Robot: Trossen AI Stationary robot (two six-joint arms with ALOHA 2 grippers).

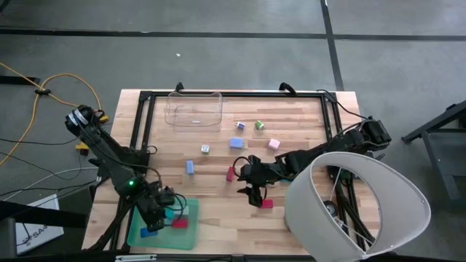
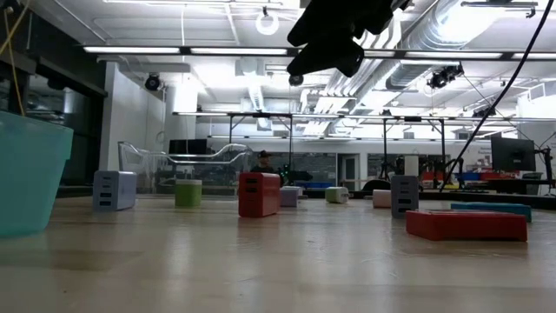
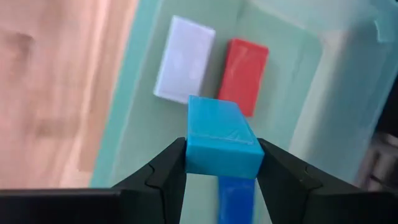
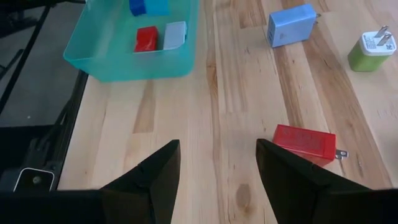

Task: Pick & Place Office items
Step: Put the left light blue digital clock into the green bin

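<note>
Left gripper: the left gripper (image 3: 222, 163) was seen clamped on a light blue block (image 3: 221, 144), its two fingers pressed against the block's opposite sides.
Reason for the hold: the block was held above the green tray (image 3: 286, 74), apparently so that it could be set down beside the pieces already gathered there.
Tray contents: a white block (image 3: 184, 59) and a red block (image 3: 246, 75) lay side by side on the tray floor, with a darker blue piece (image 3: 236, 196) directly beneath the held block.
Right gripper: the right gripper (image 4: 217, 180) was held over bare wood with its fingers apart and nothing between them; a red charger (image 4: 305, 143) lay just beside it, probably the next piece to be taken.
Loose items: several small pieces were spread across the table (image 1: 306, 131), among them a blue charger (image 4: 291, 25) and a green charger (image 4: 371, 49), well apart from the tray.
Clear bin: the clear bin (image 1: 194, 109) was seen at the far edge, with no piece visible inside.
Shown by the left wrist view alone: the grip on the block and the piece hidden under it.
Shown by the high view alone: both arms together, the left over the tray corner, the right near mid-table.
Shown by the low view alone: the items standing upright on the wood, one gripper (image 2: 334, 39) raised clear above them.
</note>
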